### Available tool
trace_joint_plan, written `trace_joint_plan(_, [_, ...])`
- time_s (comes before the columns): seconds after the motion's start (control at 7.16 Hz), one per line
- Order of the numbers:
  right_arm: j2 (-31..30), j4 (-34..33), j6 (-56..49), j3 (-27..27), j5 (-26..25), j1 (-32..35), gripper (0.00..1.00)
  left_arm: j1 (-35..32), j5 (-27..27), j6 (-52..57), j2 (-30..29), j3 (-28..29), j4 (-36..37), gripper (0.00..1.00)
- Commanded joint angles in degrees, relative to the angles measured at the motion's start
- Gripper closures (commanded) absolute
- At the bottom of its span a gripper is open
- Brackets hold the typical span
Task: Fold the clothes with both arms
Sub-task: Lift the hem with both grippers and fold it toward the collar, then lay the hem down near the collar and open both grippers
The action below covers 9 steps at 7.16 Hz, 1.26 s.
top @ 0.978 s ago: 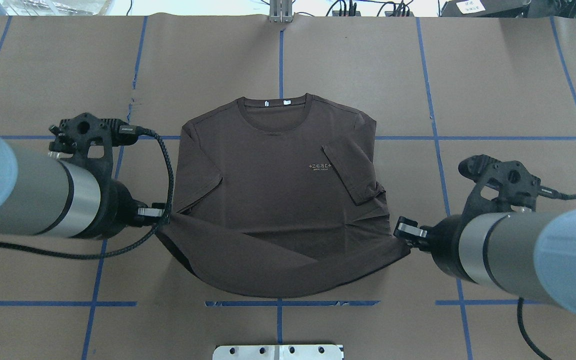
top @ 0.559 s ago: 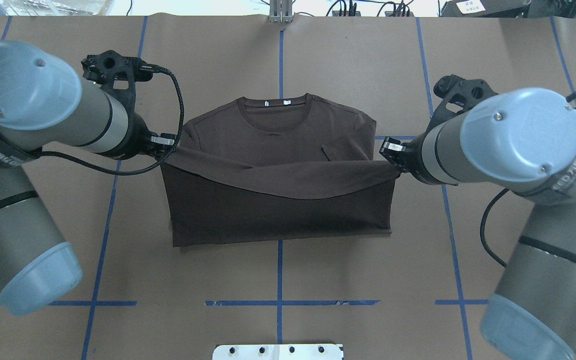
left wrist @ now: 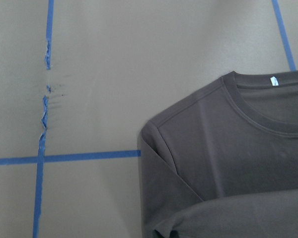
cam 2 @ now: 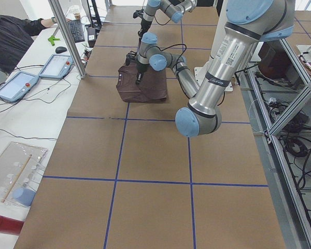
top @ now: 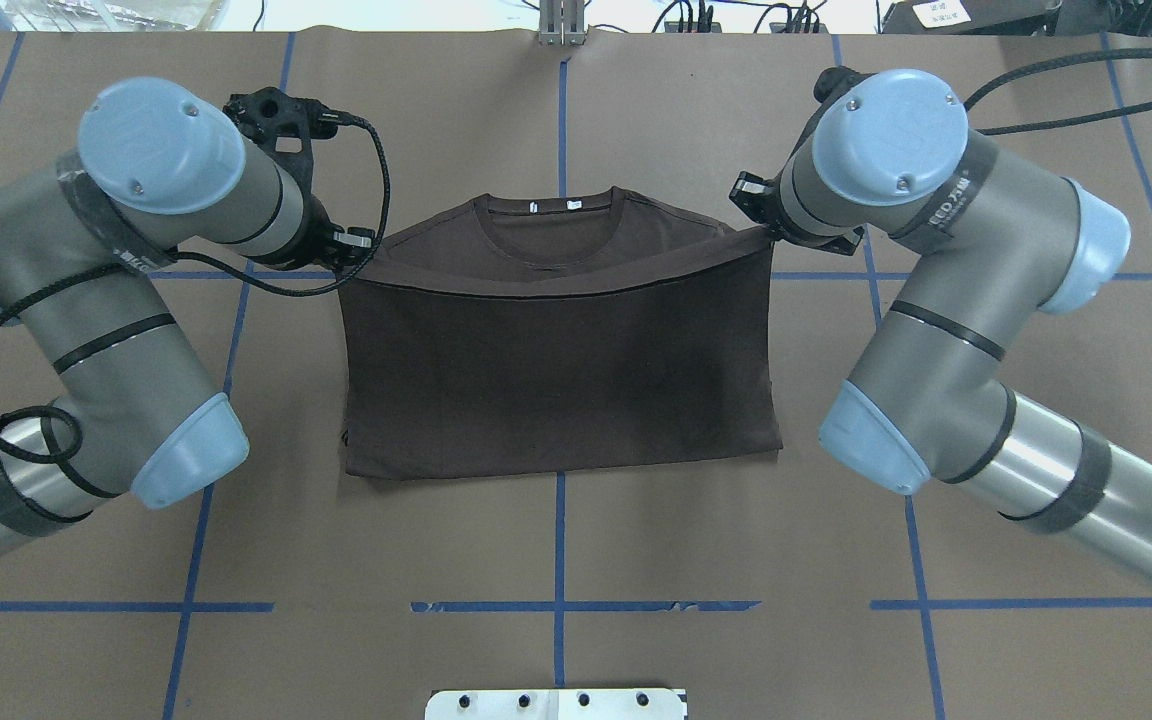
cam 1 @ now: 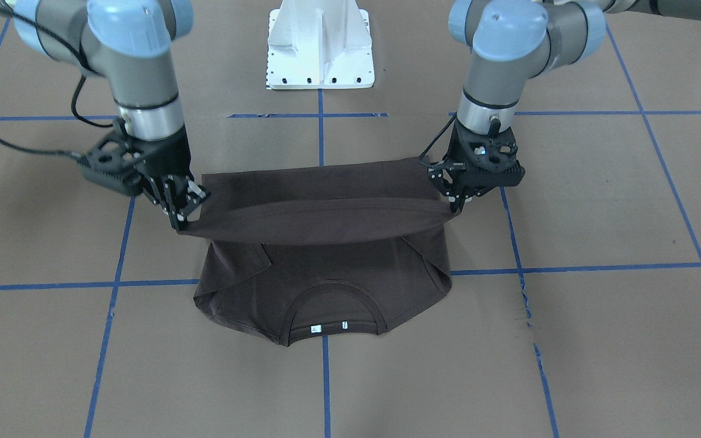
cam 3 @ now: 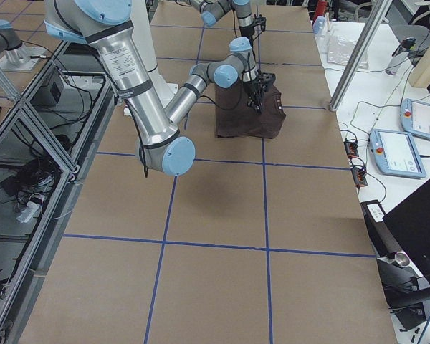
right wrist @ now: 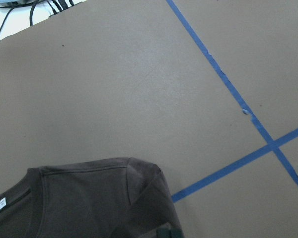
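The dark brown T-shirt (top: pixel 556 370) lies on the table, its lower half folded up over the chest. The collar (top: pixel 551 205) with white labels still shows at the far side. My left gripper (top: pixel 361 245) is shut on one corner of the hem, and my right gripper (top: pixel 758 222) is shut on the other. They hold the hem stretched between them, a little above the shoulders. In the front-facing view the left gripper (cam 1: pixel 454 205) is on the right, the right gripper (cam 1: pixel 179 218) on the left, and the hem sags slightly over the shirt (cam 1: pixel 320 274). Both wrist views show the shoulders (left wrist: pixel 228 148) (right wrist: pixel 89 198).
Brown paper with blue tape lines (top: pixel 561 120) covers the table. The white base pedestal (cam 1: pixel 320 55) stands at the robot's side. A metal post (top: pixel 561 20) stands at the far edge. Tablets (cam 2: pixel 15 85) lie on the operators' side table beyond it.
Both grippers have carried the hem from the near side across the shirt towards the collar. The lower half now covers the chest logo and the sleeves.
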Motion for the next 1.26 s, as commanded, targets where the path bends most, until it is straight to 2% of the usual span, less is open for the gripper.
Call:
trace_joint_plan(0.0, [3.7,12.0,-0.4,-15.4,-0.2,0.7,1.00,-0.1,2.3,0.1,-3.5,11.9,-7.5,1.00])
trace_joint_plan(0.14, [5.0,15.4,-0.6,-20.5,-0.4,0.7,1.00,0.0,3.2,0.1,-3.8,15.6,-11.2,1.00])
trace_joint_plan(0.28, [5.0,16.5,-0.7,-22.4,-0.5,0.7,1.00,0.0,3.4,0.2,-4.7,19.1,-13.1,1.00])
trace_joint_plan(0.56, [4.5,16.5,-0.8,-22.8,-0.5,0.6,1.00,0.0,3.4,0.2,-4.9,22.2,-15.5,1.00])
trace_joint_plan(0.7, [4.4,16.5,-3.0,-22.8,-0.5,0.6,0.66,0.0,3.3,0.4,-4.8,22.2,-15.8,0.51])
trace_joint_plan(0.84, [4.4,16.8,-9.7,-22.8,-0.6,0.4,0.01,-0.1,3.4,2.2,-3.9,21.6,-18.6,0.01])
trace_joint_plan(0.98, [4.2,16.6,-14.5,-21.0,0.7,2.3,0.00,-0.1,2.8,3.5,-0.7,17.3,-21.1,0.00])
trace_joint_plan(1.12, [3.4,16.8,-20.4,-19.9,6.1,5.2,0.00,0.2,2.3,3.5,2.0,11.0,-20.6,0.00])
